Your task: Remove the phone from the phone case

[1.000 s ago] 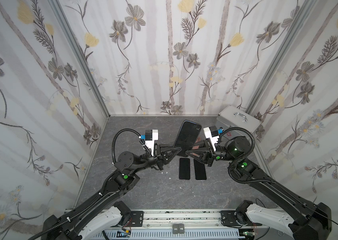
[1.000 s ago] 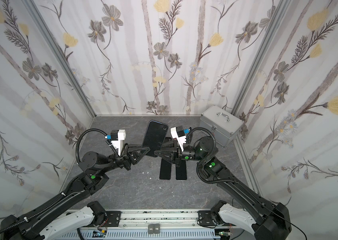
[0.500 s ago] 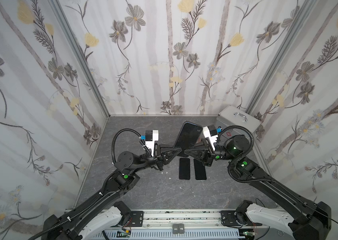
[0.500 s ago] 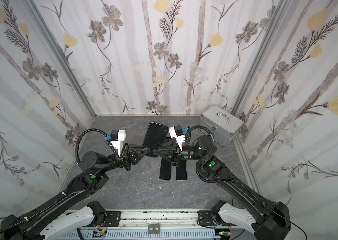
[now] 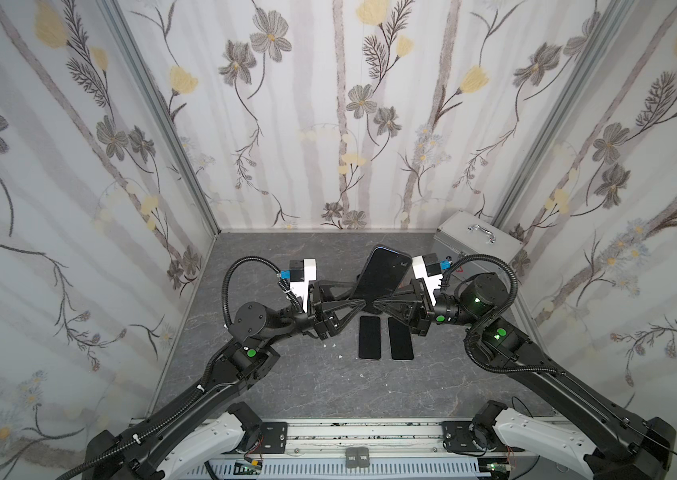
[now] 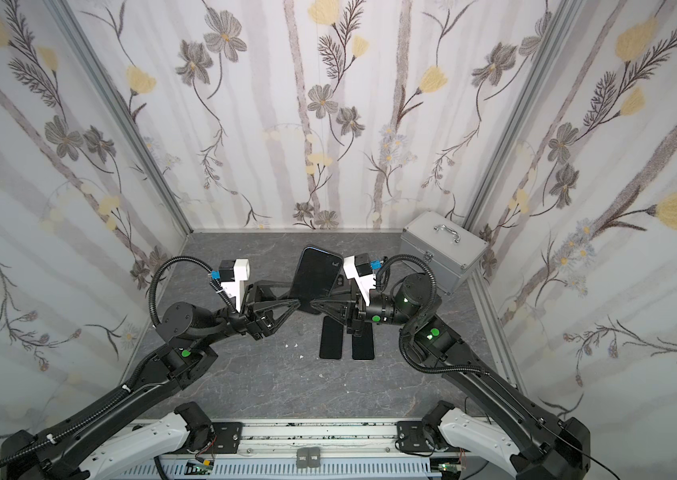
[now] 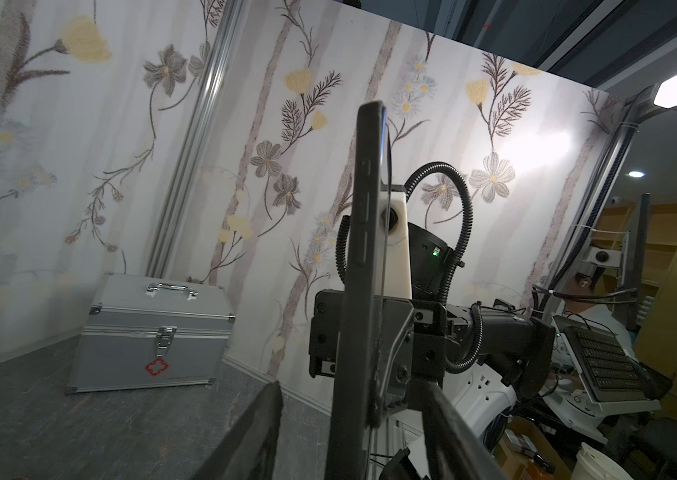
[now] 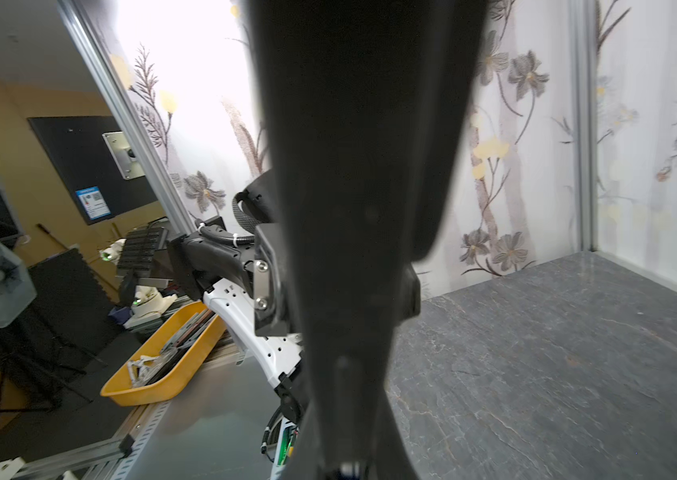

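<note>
A black phone [image 5: 382, 276] sits inside its black phone case [image 7: 364, 249] and stands upright in the air above the middle of the table, glossy face toward both top views [image 6: 316, 276]. My right gripper [image 5: 378, 304] is shut on its lower end; in the right wrist view the dark phone [image 8: 361, 124] rises out of the gripper [image 8: 345, 365]. My left gripper [image 5: 358, 300] is open at the same lower end. In the left wrist view the left gripper [image 7: 353, 399] has a finger on either side of the case's edge, with gaps showing.
Two flat black slabs [image 5: 369, 337] [image 5: 400, 338] lie side by side on the grey table below the grippers. A silver metal box [image 5: 476, 245] with a handle stands at the back right. Flowered walls close in three sides. A few white crumbs [image 5: 330, 345] lie near the left gripper.
The right gripper has moved in and shut on the phone's lower end. The left gripper, shut on it before, has spread its jaws. The phone stays held up.
</note>
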